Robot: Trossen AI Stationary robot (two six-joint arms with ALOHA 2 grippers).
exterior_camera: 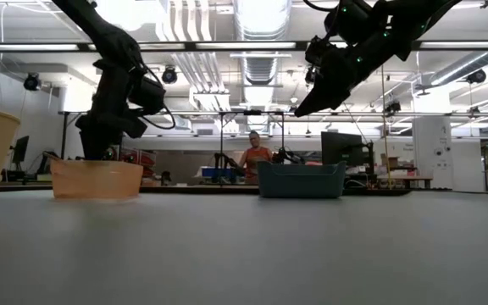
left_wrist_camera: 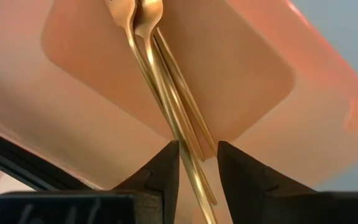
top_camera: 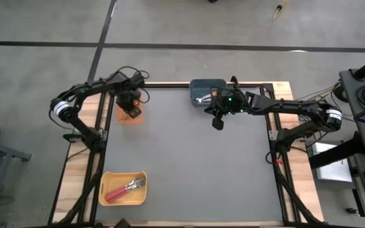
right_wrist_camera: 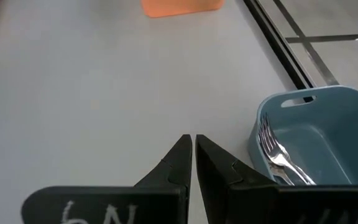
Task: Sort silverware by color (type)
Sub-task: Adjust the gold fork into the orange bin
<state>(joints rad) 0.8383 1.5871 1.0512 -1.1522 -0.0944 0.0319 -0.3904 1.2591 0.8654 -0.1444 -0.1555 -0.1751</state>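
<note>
Several thin all-gold forks (left_wrist_camera: 160,81) lie in the orange bin (top_camera: 130,114) at the table's far left. My left gripper (left_wrist_camera: 197,152) is open and reaches down into this bin (exterior_camera: 96,178); its fingers stand on either side of the gold handles' ends. Silver forks (right_wrist_camera: 277,155) lie in the blue-grey bin (top_camera: 208,92) at the far edge. My right gripper (top_camera: 217,123) is shut and empty, hanging above the mat just in front of that bin. Forks with red/pink handles (top_camera: 122,189) lie in the yellow bin (top_camera: 106,196).
The yellow bin sits at the near left of the grey mat (top_camera: 189,164), and wide free room lies between the three bins. Wooden table edges and black frame rails (right_wrist_camera: 278,43) border the mat. A person (exterior_camera: 252,157) stands far behind the table.
</note>
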